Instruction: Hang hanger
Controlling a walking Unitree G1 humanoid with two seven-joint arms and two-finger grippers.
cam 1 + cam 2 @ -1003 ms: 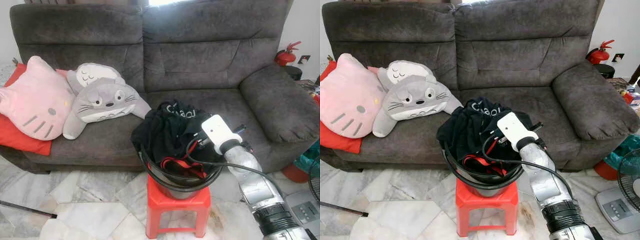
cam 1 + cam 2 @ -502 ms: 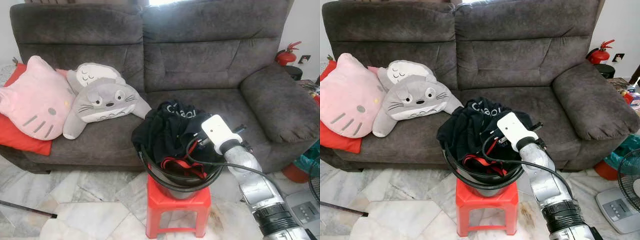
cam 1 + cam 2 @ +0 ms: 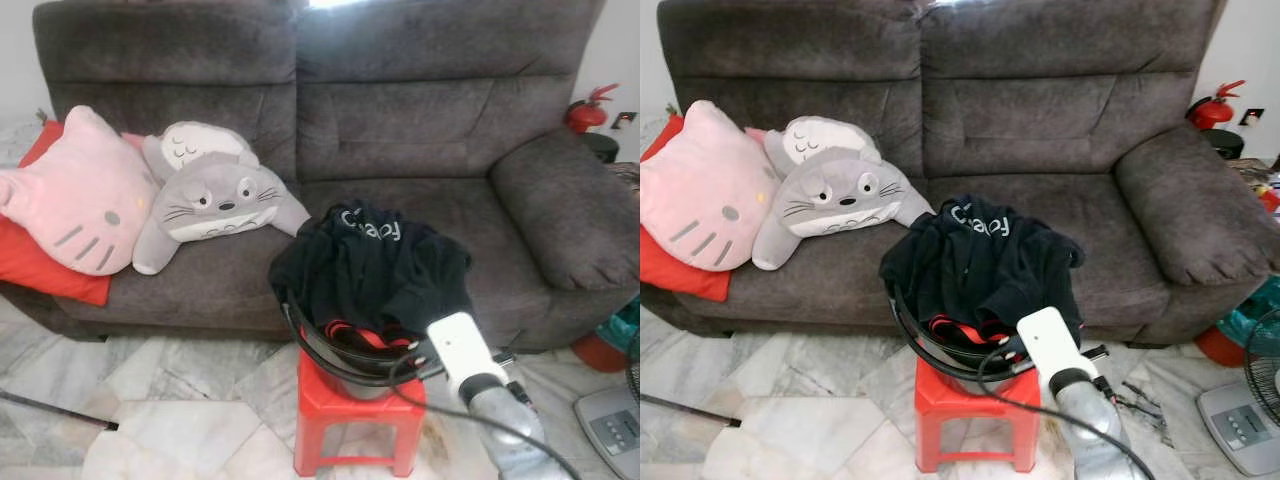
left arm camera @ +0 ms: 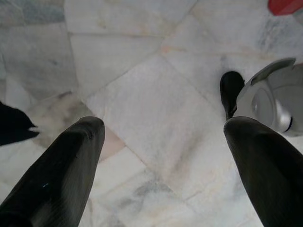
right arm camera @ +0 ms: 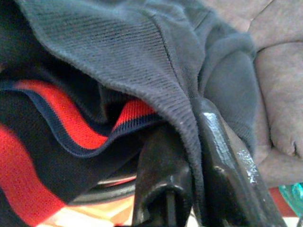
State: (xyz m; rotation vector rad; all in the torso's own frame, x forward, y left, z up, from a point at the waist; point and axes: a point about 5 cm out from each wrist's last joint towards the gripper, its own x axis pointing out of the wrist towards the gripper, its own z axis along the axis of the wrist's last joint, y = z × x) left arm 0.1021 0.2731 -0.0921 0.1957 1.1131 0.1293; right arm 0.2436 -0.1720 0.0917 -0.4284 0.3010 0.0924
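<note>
Bucket [image 3: 940, 352] sits on your red stool [image 3: 975, 405]; your right gripper [image 5: 189, 156] pinches the black shirt [image 3: 985, 262] at its rim, left gripper [image 4: 161, 156] hangs spread.

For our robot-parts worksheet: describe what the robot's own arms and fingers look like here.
The right arm is shiny silver metal, topped by a white boxy wrist housing, with a black cable looping beside it. The left gripper has two long, rounded, matte black fingers.
</note>
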